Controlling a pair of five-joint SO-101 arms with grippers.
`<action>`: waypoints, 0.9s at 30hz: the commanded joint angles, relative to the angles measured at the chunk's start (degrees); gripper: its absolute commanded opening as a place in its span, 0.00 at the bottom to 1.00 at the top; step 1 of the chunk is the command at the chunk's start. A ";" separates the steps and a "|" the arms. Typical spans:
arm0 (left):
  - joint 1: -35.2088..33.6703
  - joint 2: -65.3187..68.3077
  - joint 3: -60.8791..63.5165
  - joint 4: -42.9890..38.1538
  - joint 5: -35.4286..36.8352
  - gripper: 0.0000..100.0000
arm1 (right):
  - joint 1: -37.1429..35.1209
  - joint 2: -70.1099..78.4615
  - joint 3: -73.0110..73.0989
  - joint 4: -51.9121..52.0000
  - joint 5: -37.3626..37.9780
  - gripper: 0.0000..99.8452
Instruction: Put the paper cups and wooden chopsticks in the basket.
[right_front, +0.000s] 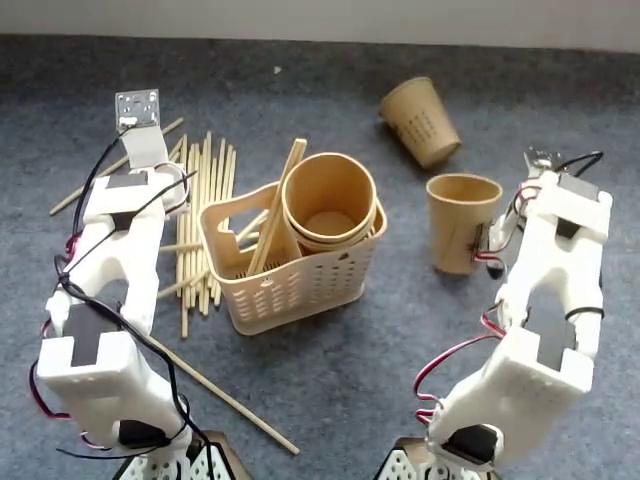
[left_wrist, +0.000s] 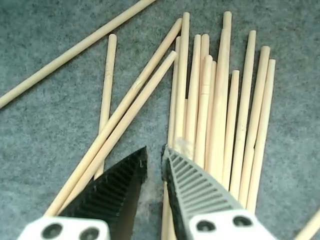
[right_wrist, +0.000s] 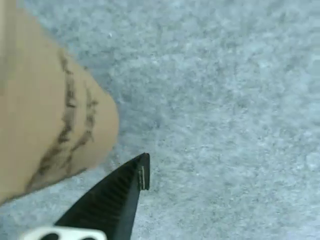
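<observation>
Grey carpet carries the basket (right_front: 300, 285); beside it, chopsticks (left_wrist: 220, 100) lie parallel, pointing away from the almost closed, empty left gripper (left_wrist: 155, 150).

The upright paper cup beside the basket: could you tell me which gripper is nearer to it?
Right. The right gripper sits close beside the cup; the left gripper is over the chopsticks left of the basket.

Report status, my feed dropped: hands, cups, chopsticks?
Left hand barely open over loose chopsticks. Right hand beside upright cup. Basket holds stacked cups, leaning chopsticks; tipped cup lies beyond.
</observation>
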 joint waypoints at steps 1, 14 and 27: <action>0.84 -0.31 -2.33 -0.70 -0.26 0.09 | 2.33 -0.57 -0.04 3.38 3.60 0.54; 0.84 -0.31 -2.42 -0.79 -0.26 0.09 | -1.45 -17.80 -0.04 6.11 2.46 0.54; 0.57 -0.13 -2.33 -0.70 -0.26 0.09 | -14.55 -13.93 -0.48 -2.59 -3.87 0.54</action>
